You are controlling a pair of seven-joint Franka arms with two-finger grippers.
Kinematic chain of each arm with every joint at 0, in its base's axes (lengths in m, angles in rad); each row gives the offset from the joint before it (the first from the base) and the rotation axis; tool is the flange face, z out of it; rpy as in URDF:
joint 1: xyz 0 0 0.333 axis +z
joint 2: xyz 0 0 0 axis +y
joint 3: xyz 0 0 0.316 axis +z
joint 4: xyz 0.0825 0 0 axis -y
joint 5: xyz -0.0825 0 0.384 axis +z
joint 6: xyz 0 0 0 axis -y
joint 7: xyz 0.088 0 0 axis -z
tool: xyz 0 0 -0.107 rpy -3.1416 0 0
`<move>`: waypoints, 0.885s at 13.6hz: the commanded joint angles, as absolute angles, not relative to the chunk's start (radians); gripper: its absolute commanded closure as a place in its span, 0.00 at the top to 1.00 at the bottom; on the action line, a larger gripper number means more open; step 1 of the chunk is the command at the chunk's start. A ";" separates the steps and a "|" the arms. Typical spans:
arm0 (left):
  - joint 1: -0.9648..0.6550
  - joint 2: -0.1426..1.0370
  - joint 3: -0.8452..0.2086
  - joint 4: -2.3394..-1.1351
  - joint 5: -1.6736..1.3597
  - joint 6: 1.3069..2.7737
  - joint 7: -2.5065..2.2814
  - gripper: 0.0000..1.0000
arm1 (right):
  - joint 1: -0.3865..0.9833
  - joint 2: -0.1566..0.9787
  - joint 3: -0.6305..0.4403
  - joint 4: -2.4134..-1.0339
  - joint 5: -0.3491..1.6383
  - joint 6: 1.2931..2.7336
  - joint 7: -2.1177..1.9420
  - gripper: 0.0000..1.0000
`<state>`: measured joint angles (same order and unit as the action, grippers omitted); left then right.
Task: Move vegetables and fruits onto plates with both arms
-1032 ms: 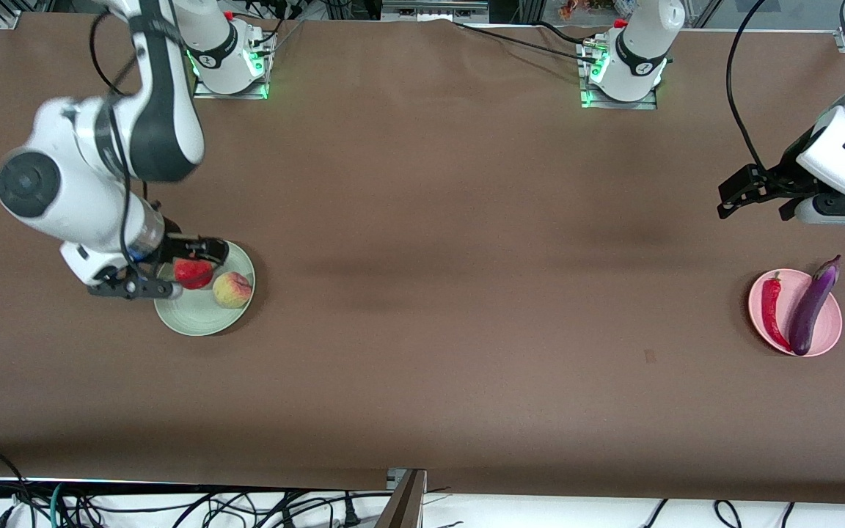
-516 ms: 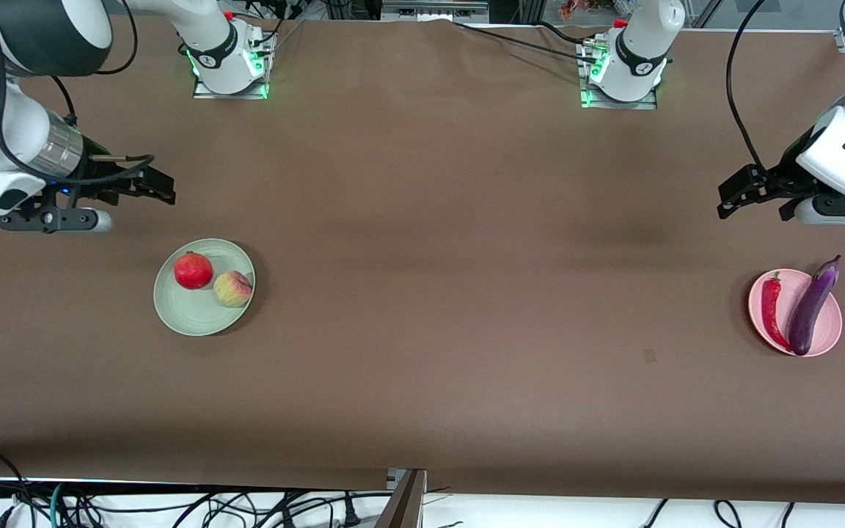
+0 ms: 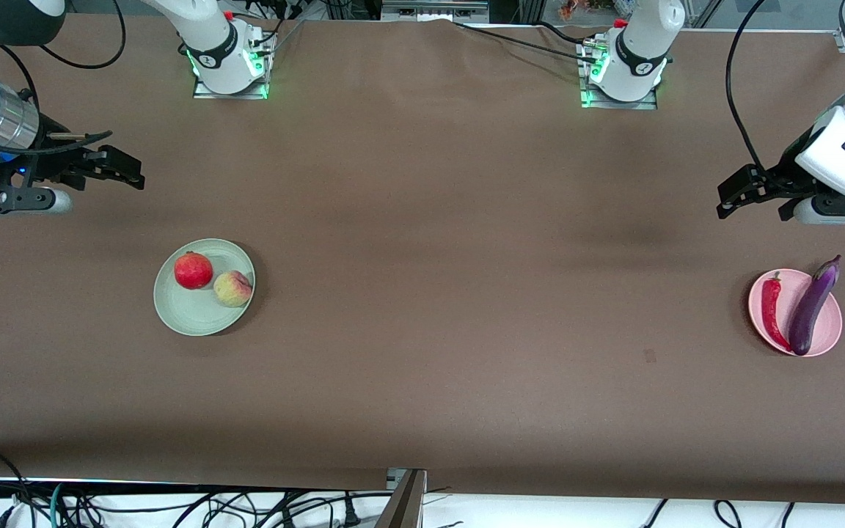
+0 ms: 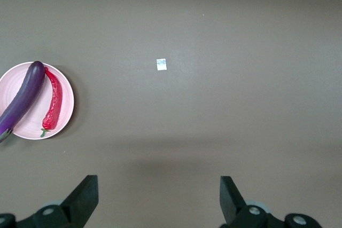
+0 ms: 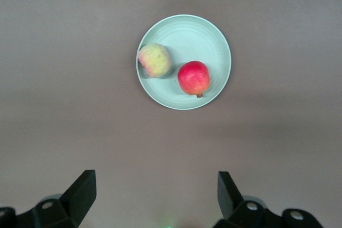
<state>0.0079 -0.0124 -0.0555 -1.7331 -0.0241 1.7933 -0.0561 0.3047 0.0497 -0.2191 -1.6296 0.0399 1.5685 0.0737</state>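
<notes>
The pale green plate (image 3: 195, 319) holds the red pomegranate-like fruit (image 3: 193, 270) and the yellowish peach (image 3: 232, 289) side by side. On the pale pink plate (image 3: 831, 323) lie the red chili (image 3: 771, 312) and the purple eggplant (image 3: 813, 306), whose stem end overhangs the rim. My right gripper (image 3: 133, 172) hangs open and empty over bare table at the right arm's end. Over bare table by the pink plate, my left gripper (image 3: 751, 209) is open and empty. The right wrist view shows the green plate (image 5: 187, 33), the left wrist view the pink plate (image 4: 67, 105).
A small pale square mark (image 3: 650, 356) lies on the brown table nearer the front camera than the pink plate. Both arm bases (image 3: 228, 59) stand along the table's edge farthest from the camera. Cables hang below the near edge.
My right gripper let go of the red fruit on the green plate, rose and drew back toward the right arm's end of the table. The left arm has not moved.
</notes>
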 commanded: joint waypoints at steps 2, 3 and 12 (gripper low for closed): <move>0.003 -0.005 -0.055 -1.707 -0.005 1.776 -0.044 1.00 | 0.249 0.034 -0.170 -1.637 0.014 1.557 0.052 1.00; 0.003 -0.005 -0.055 -1.707 -0.005 1.775 -0.043 1.00 | 0.247 0.034 -0.166 -1.637 0.014 1.559 0.043 0.99; 0.002 -0.005 -0.055 -1.707 -0.005 1.776 -0.044 1.00 | 0.256 0.067 -0.166 -1.574 0.012 1.552 0.048 0.99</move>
